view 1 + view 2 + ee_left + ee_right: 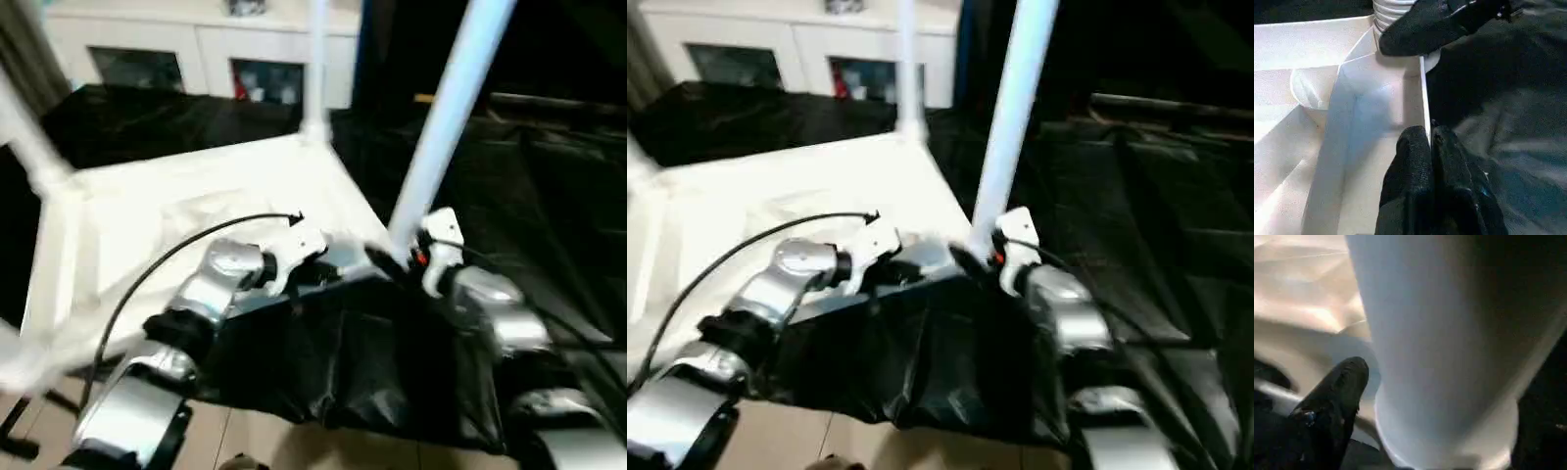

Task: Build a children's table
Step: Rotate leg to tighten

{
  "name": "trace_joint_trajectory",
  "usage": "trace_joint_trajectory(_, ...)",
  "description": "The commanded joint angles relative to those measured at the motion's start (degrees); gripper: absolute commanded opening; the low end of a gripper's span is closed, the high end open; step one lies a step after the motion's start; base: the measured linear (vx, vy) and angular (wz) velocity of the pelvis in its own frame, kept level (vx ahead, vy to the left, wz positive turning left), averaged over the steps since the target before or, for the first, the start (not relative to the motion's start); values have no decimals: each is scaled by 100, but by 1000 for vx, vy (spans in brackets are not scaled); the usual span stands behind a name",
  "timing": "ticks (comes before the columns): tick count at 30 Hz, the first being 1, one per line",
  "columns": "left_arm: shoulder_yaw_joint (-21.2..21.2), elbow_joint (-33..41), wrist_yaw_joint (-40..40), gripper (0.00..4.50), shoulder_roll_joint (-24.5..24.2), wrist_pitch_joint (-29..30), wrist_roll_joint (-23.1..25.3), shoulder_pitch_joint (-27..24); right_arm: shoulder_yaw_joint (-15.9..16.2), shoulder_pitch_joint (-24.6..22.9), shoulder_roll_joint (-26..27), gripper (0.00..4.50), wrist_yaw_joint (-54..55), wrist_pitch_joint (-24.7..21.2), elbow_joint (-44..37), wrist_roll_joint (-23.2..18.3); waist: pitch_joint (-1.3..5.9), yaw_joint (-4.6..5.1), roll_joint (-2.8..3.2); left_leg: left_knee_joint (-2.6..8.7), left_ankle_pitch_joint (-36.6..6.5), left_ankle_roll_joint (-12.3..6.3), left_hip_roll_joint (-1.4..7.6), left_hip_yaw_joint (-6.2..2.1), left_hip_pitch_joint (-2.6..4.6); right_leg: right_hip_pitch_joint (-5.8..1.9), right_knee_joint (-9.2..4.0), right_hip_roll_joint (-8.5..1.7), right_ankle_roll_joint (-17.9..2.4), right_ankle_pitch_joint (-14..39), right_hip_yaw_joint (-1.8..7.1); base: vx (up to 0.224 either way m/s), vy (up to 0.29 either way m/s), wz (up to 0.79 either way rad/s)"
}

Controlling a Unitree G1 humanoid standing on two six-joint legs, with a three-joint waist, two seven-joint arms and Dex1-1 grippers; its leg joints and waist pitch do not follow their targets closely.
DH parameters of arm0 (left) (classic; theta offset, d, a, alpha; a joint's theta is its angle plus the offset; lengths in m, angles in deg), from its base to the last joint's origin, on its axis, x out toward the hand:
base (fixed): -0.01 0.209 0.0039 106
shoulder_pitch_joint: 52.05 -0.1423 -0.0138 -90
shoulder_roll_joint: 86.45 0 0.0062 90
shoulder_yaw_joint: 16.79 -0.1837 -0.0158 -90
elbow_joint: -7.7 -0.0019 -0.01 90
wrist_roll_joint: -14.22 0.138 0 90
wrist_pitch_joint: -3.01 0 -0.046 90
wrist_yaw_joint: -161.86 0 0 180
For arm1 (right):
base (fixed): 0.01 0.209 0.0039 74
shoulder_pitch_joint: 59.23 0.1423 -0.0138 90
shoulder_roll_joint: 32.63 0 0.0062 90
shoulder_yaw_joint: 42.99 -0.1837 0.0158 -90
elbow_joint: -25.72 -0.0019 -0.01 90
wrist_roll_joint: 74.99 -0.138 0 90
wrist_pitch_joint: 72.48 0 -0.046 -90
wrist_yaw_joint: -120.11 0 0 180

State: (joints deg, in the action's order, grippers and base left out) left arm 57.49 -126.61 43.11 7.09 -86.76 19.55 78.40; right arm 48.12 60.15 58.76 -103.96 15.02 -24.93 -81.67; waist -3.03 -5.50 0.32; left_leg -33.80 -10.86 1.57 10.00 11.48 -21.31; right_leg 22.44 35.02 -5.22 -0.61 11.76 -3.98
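While the children's table (196, 211) lies upside down on the black-draped surface (549, 196), its ribbed underside faces up at you and four legs rise from its corners: one at the near right (446, 117), one at the far right (315, 69) and two at the left (29, 147). Your right claw (397, 262) sits at the base of the near right leg, one black finger (1334, 401) on each side of it, closed around the leg just above its socket. Your left claw (1431, 147) is pinched shut on the thin near rim of the tabletop (1422, 98), near that same corner. Behind the surface stands a white cabinet (196, 49) with glass doors
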Motion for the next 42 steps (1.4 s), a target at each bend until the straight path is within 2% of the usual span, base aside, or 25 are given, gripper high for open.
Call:
trace_joint_trajectory(1,-284,267,571,0,-11,-146,-87,-76,472,-159,-112,398,-885,-185,-272,-86,378,-20,12,364,-779,-577,385,-141,76,-291,-316,-412,-1694,-229,268,0,0,0)
trace_joint_trajectory(4,-347,371,971,0,-207,-194,-134,-133,577,-282,-407,398,-1497,-222,-523,-112,352,-25,23,399,-1061,-435,403,-154,87,-278,-361,-419,-1623,293,273,0,0,0)
trace_joint_trajectory(6,-347,394,1092,0,-277,-228,-153,-145,662,-362,-577,398,-1811,-245,-700,-137,334,-26,25,434,-1313,-265,418,-160,114,-257,-403,-420,-1583,667,284,0,0,0)
trace_joint_trajectory(9,-381,403,1337,0,-395,-258,-151,-150,767,-444,-786,398,-2173,-155,-833,-127,331,-28,24,446,-1376,-162,416,-159,122,-245,-402,-420,-1572,713,295,0,0,0)
trace_joint_trajectory(14,-412,487,1728,0,-604,-229,-221,-161,786,-508,-942,398,-2635,-315,-1049,-311,357,-49,18,412,-1088,-287,406,-153,99,-265,-352,-425,-1661,264,290,0,0,0)
trace_joint_trajectory(15,-407,506,1774,0,-630,-230,-230,-166,800,-524,-959,374,-2702,-351,-1092,-334,364,-55,16,406,-1022,-317,406,-153,102,-264,-343,-424,-1680,194,284,0,0,0)
trace_joint_trajectory(18,-405,493,1883,0,-695,-216,-223,-150,864,-572,-941,361,-2737,-354,-1165,-326,355,-60,22,411,-1043,-305,407,-152,105,-257,-354,-427,-1685,292,282,0,0,0)
trace_joint_trajectory(21,-400,430,1850,0,-698,-235,-188,-133,911,-611,-901,330,-2715,-306,-1164,-305,344,-64,4,429,-1189,-206,412,-156,114,-252,-380,-437,-1625,583,290,0,0,0)
trace_joint_trajectory(25,-354,452,1754,0,-652,-161,-247,-174,907,-673,-867,299,-2717,-359,-1205,-320,352,-82,-3,417,-1064,-226,411,-153,108,-254,-364,-436,-1617,477,293,0,0,0)
trace_joint_trajectory(27,-313,418,1557,0,-567,-158,-233,-192,861,-738,-775,291,-2602,-420,-1206,-353,352,-86,-26,412,-1024,-260,410,-148,108,-250,-360,-434,-1620,424,291,0,0,0)
trace_joint_trajectory(29,-283,315,1264,0,-472,-185,-151,-168,770,-759,-640,285,-2379,-444,-1158,-392,341,-100,-20,422,-1107,-245,415,-149,118,-239,-383,-444,-1603,590,291,0,0,0)
trace_joint_trajectory(31,-256,156,887,0,-352,-181,-46,-100,630,-709,-460,282,-2039,-456,-1010,-427,306,-89,-21,452,-1350,-149,412,-157,123,-224,-432,-451,-1522,1014,299,0,0,0)
trace_joint_trajectory(32,-247,120,806,0,-322,-171,-29,-82,595,-690,-416,282,-1953,-466,-967,-434,290,-77,-14,473,-1590,-37,412,-164,156,-202,-480,-464,-1437,1437,306,0,0,0)
trace_joint_trajectory(33,-109,-218,24,0,4,-11,47,133,388,-530,-56,279,-1137,-349,-587,-354,270,-50,-21,480,-1799,78,400,-172,186,-172,-530,-478,-1355,1830,315,0,0,0)
trace_joint_trajectory(35,-52,-395,-395,0,201,116,88,268,300,-424,162,279,-563,-306,-346,-243,269,-15,-31,494,-2013,255,379,-219,216,-163,-573,-494,-1174,2390,307,0,0,0)
trace_joint_trajectory(37,-42,-584,-845,0,430,207,160,421,260,-270,441,279,88,-210,-22,-94,268,26,0,520,-2022,288,378,-244,184,-174,-596,-485,-1026,2403,312,0,0,0)
trace_joint_trajectory(38,-40,-603,-892,0,455,222,165,437,255,-257,472,279,146,-206,5,-86,272,46,-9,519,-2018,283,373,-235,186,-166,-594,-476,-1033,2330,314,0,0,0)
trace_joint_trajectory(39,-24,-693,-1142,0,586,286,189,515,229,-175,641,279,504,-182,147,-22,276,73,17,516,-2031,289,372,-228,193,-154,-591,-468,-1083,2169,321,0,0,0)
trace_joint_trajectory(40,1,-820,-1476,0,805,374,199,626,154,-19,944,279,1118,-167,365,52,277,84,15,515,-2012,277,368,-233,182,-165,-584,-464,-1098,2095,319,0,0,0)
trace_joint_trajectory(42,14,-880,-1625,0,974,373,198,675,52,108,1212,279,1493,-123,484,34,292,105,46,514,-1924,272,352,-219,176,-168,-566,-447,-1149,1852,324,0,0,0)
